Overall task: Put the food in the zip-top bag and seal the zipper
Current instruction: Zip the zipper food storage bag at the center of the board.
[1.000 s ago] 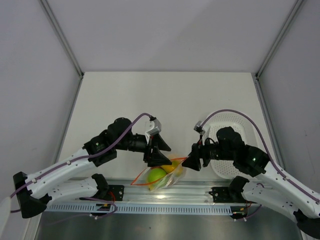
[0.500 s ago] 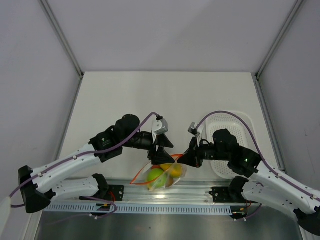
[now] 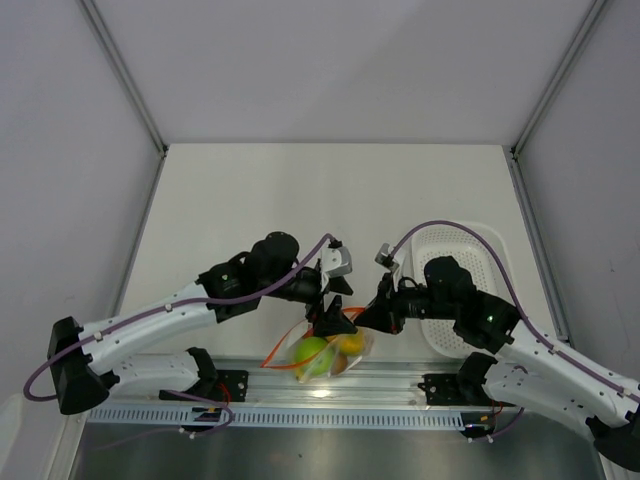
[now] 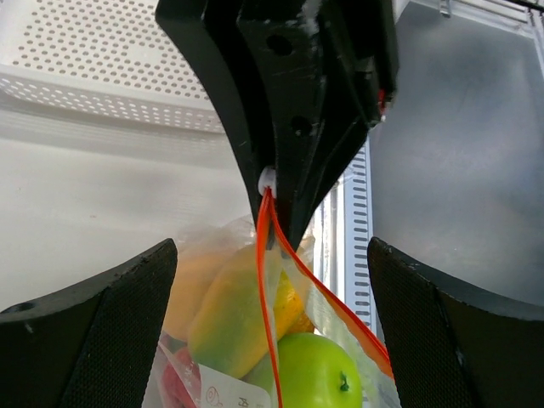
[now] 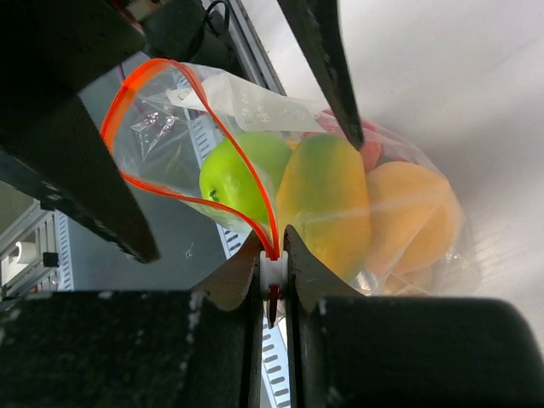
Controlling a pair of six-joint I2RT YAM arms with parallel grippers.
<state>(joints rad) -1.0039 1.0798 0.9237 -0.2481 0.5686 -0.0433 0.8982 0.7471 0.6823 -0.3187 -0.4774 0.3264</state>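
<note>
The zip-top bag (image 3: 328, 350) hangs at the table's near edge with the food inside: a green round fruit (image 5: 234, 174), a yellow one (image 5: 327, 204) and an orange one (image 5: 416, 217). A bit of red (image 4: 174, 387) shows low in the bag. Its orange-red zipper (image 5: 170, 127) gapes in a loop. My right gripper (image 5: 272, 242) is shut on the zipper's white end piece (image 4: 267, 180), and it is also seen in the top view (image 3: 362, 318). My left gripper (image 4: 270, 246) is open, its fingers (image 4: 85, 340) straddling the bag's mouth without touching it.
The white perforated tray (image 3: 455, 290) stands at the right, behind my right arm. A metal rail (image 3: 330, 385) runs along the near edge under the bag. Grey walls enclose the table on three sides.
My right gripper moved left and shut on the zipper's end. My left gripper slid right along the bag's mouth toward it and opened wider.
</note>
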